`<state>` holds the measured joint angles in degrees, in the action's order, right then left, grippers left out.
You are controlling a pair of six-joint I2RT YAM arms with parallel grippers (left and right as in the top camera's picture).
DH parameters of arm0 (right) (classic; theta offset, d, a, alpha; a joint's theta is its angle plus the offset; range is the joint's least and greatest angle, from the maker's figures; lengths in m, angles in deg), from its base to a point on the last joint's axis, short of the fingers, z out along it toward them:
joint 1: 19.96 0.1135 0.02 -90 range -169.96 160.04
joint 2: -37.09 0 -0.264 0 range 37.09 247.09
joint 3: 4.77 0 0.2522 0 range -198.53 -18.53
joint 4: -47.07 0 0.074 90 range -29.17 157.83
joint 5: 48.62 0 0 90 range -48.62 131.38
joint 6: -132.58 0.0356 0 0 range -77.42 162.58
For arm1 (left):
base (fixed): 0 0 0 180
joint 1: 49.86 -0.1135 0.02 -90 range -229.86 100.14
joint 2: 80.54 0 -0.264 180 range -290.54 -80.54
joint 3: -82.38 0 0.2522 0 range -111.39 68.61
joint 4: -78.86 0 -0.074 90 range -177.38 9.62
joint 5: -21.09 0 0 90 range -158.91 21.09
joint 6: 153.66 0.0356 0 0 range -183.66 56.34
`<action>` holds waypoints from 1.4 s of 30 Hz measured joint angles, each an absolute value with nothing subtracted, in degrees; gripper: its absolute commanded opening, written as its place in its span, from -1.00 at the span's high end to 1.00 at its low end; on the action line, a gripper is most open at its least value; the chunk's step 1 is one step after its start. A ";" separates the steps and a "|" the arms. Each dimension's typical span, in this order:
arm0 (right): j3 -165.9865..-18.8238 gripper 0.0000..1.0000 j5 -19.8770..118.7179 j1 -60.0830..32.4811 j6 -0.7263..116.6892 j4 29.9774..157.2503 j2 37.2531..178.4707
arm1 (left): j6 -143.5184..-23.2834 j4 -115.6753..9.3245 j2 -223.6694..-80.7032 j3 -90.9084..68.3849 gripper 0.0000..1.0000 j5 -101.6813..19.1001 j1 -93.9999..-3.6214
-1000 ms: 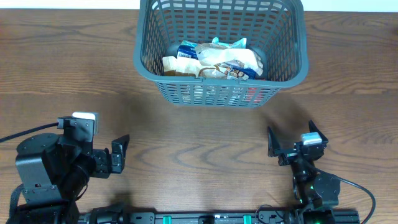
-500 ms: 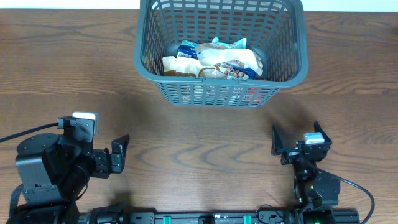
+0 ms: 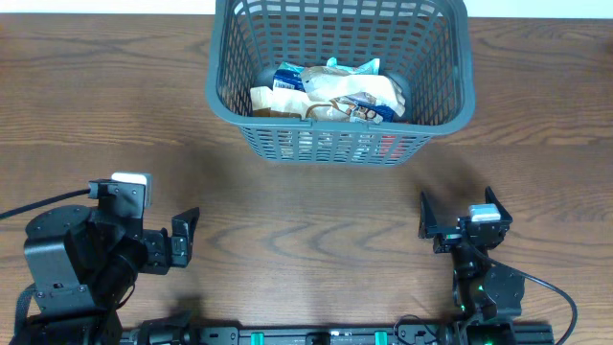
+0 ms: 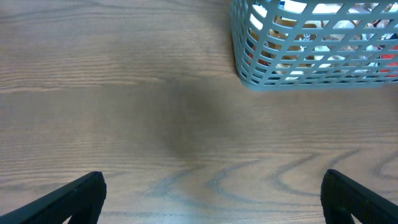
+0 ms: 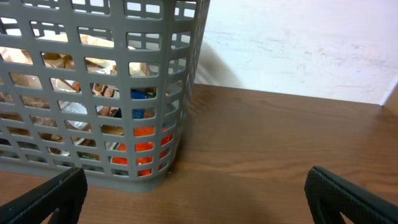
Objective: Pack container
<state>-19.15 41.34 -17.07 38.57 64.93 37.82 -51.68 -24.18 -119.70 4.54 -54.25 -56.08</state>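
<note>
The dark grey lattice basket (image 3: pixel 326 144) stands at the far middle of the wooden table. It holds several packets (image 3: pixel 330 91), white, tan and blue, with something orange-red low behind the front wall. My left gripper (image 3: pixel 182 237) is open and empty at the near left, well short of the basket. My right gripper (image 3: pixel 458 211) is open and empty at the near right. The left wrist view shows open jaws (image 4: pixel 211 193) over bare wood, with the basket (image 4: pixel 298 68) at the upper right. The right wrist view shows open jaws (image 5: pixel 196 190) and the basket's corner (image 5: pixel 118 177) on the left.
A white wall (image 5: pixel 298 50) rises behind the table's far edge in the right wrist view. Bare wood (image 3: pixel 306 220) lies between the two grippers and the basket. A black rail (image 3: pixel 316 335) runs along the near edge.
My right gripper has moved slightly to the right. The left arm, the basket and the packets have not moved.
</note>
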 measured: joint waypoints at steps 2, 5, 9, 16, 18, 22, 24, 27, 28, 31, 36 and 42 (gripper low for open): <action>-19.15 -0.98 41.34 -17.07 38.57 64.93 37.82 | -51.68 -24.18 -119.70 4.54 -0.97 -54.23 -56.10; -19.15 -0.99 41.34 -17.07 38.57 64.93 37.82 | -51.68 -24.18 -119.70 4.54 -0.97 -54.23 -56.08; -19.15 -0.99 41.34 -17.07 38.57 64.93 37.82 | -51.68 -24.18 -119.70 4.54 -0.97 -54.23 -56.10; -19.15 -0.98 41.34 -17.07 38.57 64.93 37.82 | -51.15 -24.01 -119.70 4.54 -0.97 -55.02 -56.08; -19.15 -0.99 41.34 -17.07 38.57 64.93 37.82 | -50.74 -22.87 -119.30 4.54 -0.97 -55.91 -56.08; -19.15 -0.99 41.34 -17.07 38.57 64.95 37.82 | -50.12 -25.41 -114.52 6.70 -0.97 -56.90 -54.35; -19.15 -0.99 41.34 -17.07 38.57 64.93 37.82 | -50.06 -29.08 -109.97 9.33 -0.97 -57.16 -52.73; -19.11 -0.99 41.34 -17.07 38.57 64.93 37.82 | -49.91 -37.03 -103.46 14.92 -0.97 -57.31 -50.18; -19.09 -0.99 41.34 -17.07 38.57 64.93 37.82 | -49.91 -40.23 -101.34 17.46 -0.97 -57.33 -49.30; -19.09 -0.98 41.34 -17.07 38.57 64.90 37.82 | -49.86 -50.06 -95.46 26.77 -0.97 -57.51 -46.77; -19.09 -0.98 41.34 -17.07 38.55 64.90 37.82 | -49.86 -67.15 -88.20 42.55 -0.97 -58.38 -45.26; -19.09 -0.98 41.32 -17.07 38.55 64.93 37.80 | -50.34 -86.21 -84.07 55.99 -0.97 -61.31 -45.24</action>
<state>-19.09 41.32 -17.07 38.55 64.93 37.80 -50.34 -86.21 -84.07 55.99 -61.31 -45.24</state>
